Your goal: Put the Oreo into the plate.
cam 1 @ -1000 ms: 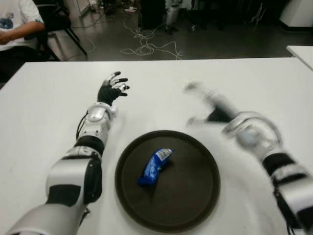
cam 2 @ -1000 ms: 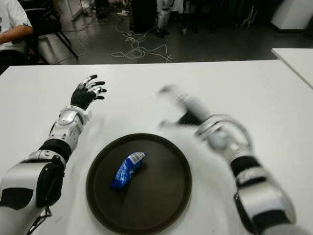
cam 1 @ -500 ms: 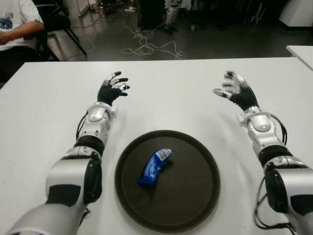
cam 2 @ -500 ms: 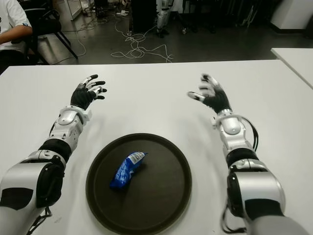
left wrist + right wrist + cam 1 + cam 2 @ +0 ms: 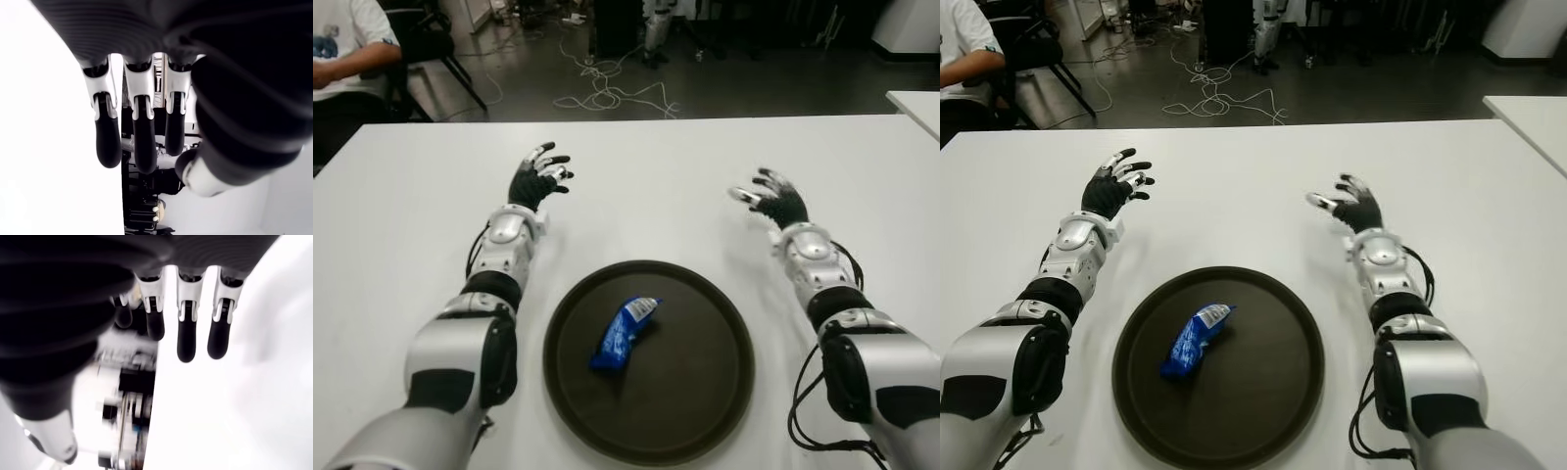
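Observation:
The blue Oreo packet (image 5: pixel 625 333) lies inside the round dark brown plate (image 5: pixel 705 392), left of its middle, on the white table (image 5: pixel 646 186). My left hand (image 5: pixel 539 176) is stretched out over the table beyond the plate's left side, fingers spread, holding nothing. My right hand (image 5: pixel 770 197) is out over the table beyond the plate's right side, its fingers (image 5: pixel 186 335) relaxed and empty. Neither hand touches the packet or the plate.
A person in a white shirt (image 5: pixel 342 49) sits past the table's far left corner. Cables (image 5: pixel 607 93) lie on the dark floor beyond the far edge. A second white table (image 5: pixel 918 106) shows at the far right.
My right arm swung away from the plate, out to the right, and has now lowered slightly toward the table. The left arm and the packet have not moved.

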Controlling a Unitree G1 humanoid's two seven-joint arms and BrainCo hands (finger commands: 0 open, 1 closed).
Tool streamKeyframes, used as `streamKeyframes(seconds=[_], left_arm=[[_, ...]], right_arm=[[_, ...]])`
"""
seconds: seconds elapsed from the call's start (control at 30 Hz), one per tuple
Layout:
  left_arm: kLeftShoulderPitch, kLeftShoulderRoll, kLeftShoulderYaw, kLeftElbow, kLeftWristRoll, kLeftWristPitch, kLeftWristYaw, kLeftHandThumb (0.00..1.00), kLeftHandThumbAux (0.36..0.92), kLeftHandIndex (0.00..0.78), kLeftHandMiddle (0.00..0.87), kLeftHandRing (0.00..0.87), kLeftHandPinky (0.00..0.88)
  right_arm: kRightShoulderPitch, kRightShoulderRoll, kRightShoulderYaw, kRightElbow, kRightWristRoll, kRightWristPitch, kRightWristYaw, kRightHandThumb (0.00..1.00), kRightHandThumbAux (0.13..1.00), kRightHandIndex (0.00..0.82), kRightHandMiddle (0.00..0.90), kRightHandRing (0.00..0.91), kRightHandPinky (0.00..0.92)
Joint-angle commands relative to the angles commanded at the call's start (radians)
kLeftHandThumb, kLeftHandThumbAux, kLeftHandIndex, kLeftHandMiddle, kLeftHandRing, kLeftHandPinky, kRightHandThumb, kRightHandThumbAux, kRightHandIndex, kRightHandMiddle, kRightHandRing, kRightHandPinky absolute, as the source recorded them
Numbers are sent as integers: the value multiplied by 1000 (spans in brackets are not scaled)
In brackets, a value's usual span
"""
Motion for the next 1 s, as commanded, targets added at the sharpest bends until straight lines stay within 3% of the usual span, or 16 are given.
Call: streamKeyframes(seconds=[0.4, 0.67, 1.0], left_arm=[[-2, 2, -5, 2, 5, 6, 2, 133, 823, 158, 309, 385, 482], [-3, 3, -7, 4, 7, 10, 5, 172, 796, 163, 308, 382, 483], [-3, 3, -8, 5, 9, 8, 6, 159, 822, 152, 300, 372, 466]], right_arm=[[4, -2, -18, 8, 9, -10, 9, 93, 761, 155, 199, 254, 310], [3, -2, -17, 10, 3, -12, 6, 66, 763, 141, 187, 239, 297], [2, -2, -15, 14, 0, -9, 6, 65, 770, 148, 181, 241, 303]])
